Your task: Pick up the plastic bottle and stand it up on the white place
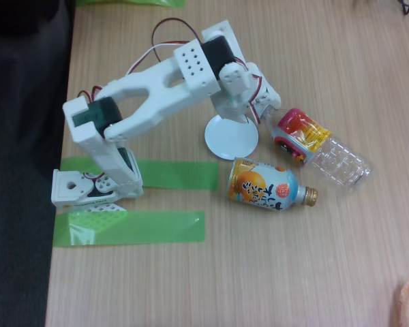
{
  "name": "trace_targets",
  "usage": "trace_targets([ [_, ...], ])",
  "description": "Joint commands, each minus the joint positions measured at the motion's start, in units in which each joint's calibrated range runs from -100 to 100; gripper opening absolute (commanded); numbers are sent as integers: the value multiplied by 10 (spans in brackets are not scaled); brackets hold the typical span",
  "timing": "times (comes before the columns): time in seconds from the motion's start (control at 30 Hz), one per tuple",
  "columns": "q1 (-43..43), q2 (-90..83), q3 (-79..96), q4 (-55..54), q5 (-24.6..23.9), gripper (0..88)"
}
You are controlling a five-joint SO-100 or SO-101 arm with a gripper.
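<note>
The plastic bottle [320, 146] lies on its side on the table [191, 286], its long axis running from its labelled end at upper left down to its clear base at lower right. The gripper [266, 107] sits just beside that labelled end, so the bottle extends away from the jaws to the right in the fixed view. I cannot tell how far the jaws are parted. The white disc [230, 138] lies near the bottle's left.
</note>
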Motion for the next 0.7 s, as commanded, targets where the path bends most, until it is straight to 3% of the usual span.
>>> trace_targets([
  [0.0,-5,18,-50,-7,3,236],
  [0.67,-6,189,-185,-41,3,231],
])
